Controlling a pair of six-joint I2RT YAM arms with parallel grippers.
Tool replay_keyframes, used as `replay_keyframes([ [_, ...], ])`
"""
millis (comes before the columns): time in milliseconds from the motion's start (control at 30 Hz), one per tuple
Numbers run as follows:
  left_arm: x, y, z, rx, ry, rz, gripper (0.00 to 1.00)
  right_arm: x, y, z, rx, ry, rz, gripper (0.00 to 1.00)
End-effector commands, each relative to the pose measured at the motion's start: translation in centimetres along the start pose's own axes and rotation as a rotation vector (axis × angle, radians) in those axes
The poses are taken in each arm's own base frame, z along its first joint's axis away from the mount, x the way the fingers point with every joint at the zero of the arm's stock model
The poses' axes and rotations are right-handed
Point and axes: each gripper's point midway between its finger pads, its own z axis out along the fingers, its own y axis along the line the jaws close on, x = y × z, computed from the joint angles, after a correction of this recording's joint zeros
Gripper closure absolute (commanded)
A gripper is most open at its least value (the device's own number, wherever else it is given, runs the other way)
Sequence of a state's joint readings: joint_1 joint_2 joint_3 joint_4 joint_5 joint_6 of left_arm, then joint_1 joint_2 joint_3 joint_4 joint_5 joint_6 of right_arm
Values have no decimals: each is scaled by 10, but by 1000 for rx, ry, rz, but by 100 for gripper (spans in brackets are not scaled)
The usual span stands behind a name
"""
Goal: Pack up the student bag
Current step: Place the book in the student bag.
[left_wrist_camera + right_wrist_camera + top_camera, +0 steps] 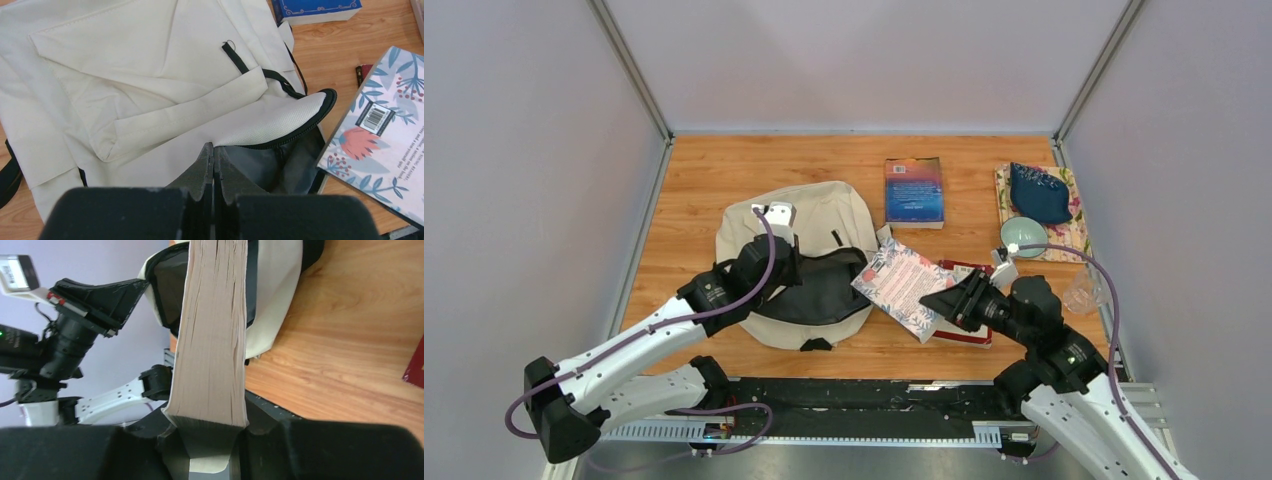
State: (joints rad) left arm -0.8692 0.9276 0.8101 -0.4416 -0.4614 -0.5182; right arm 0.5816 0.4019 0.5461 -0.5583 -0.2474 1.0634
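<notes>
My left pincer (214,152): clamped on the opening rim of the student bag (824,215) | student bag: lying on desk (704,170), left of centre, mouth lifted open | floral book (215,330): just beside that mouth | my right pincer (209,422): gripping floral book.

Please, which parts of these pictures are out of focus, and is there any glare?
Top external: even light, no glare, all sharp. Left wrist: student bag sharp, left gripper at the bottom dark and soft. Right wrist: book sharp, right gripper holding it dark and blurred.
</notes>
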Motion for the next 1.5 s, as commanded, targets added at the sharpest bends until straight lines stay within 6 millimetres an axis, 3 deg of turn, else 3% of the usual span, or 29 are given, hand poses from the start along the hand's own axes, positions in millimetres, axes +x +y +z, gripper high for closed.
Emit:
replay_keyframes([
  [0,-37,-17,-4,62,-107,-66,100,-4,57,-27,-259,-23,100,100],
  [433,-55,-47,-3,181,-135,-99,100,16,34,-6,-212,79,310,100],
  [867,-57,-67,-8,294,-135,-103,100,27,51,25,-242,148,422,100],
  [1133,-65,-83,-21,411,-173,-86,100,41,55,65,-162,175,411,100],
  [1233,-69,-89,-31,467,-190,-78,100,36,55,81,-202,134,411,100],
  [1267,-73,-91,-38,492,-203,-78,100,27,72,82,-291,107,404,100],
  [1333,-75,-91,-43,508,-216,-73,100,26,72,93,-296,92,394,100],
  [1433,-76,-90,-51,530,-227,-63,100,14,92,97,-386,51,377,100],
  [1467,-76,-90,-53,533,-230,-61,100,17,90,104,-377,58,377,100],
])
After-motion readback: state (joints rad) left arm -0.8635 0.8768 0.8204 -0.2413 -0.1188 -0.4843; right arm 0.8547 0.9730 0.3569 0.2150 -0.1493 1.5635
